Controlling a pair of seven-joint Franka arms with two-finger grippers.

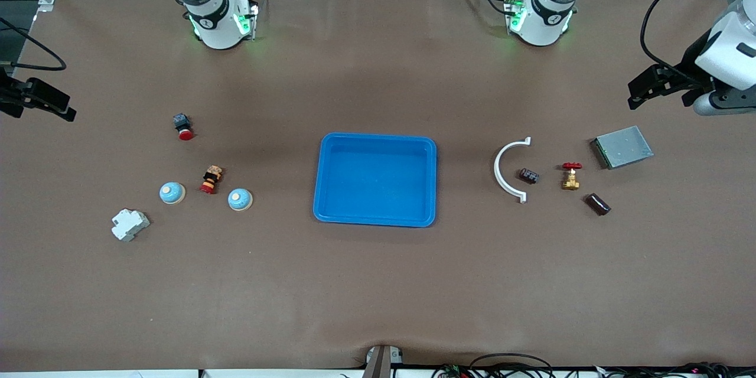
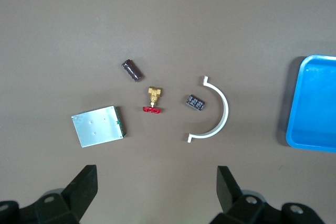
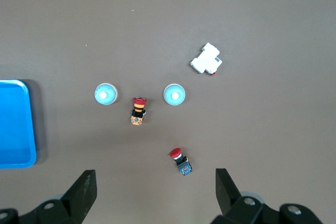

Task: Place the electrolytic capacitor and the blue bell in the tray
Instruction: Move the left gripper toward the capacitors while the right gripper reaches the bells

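Near the middle of the front view lay the blue tray point(image 1: 376, 179) on the brown table point(image 1: 378, 283), with nothing inside it. Toward the right arm's end, in the left half of the frame, sat two blue bells: one bell point(image 1: 240, 199) closer to the tray and a second bell point(image 1: 172, 192) farther from it, with a red-capped push button point(image 1: 211, 179) between them. A second red-capped switch point(image 1: 183, 126) lay higher in the frame, and a white breaker block point(image 1: 129, 224) lay lower, toward the lower left. Toward the left arm's end, in the right half of the frame, a white curved clip point(image 1: 509, 169) lay nearest the tray; just beside it was a small dark capacitor point(image 1: 528, 175), then a brass valve with a red handle point(image 1: 570, 175), then a dark cylindrical capacitor point(image 1: 597, 204) lower in the frame, and a grey metal box point(image 1: 622, 146) above it. The left gripper point(image 2: 157, 190) hung at the upper right edge of the front view, over the table above the grey box, its fingers spread wide and holding nothing. The right gripper point(image 3: 156, 190) hung at the left edge of the front view, its fingers likewise wide apart and empty.
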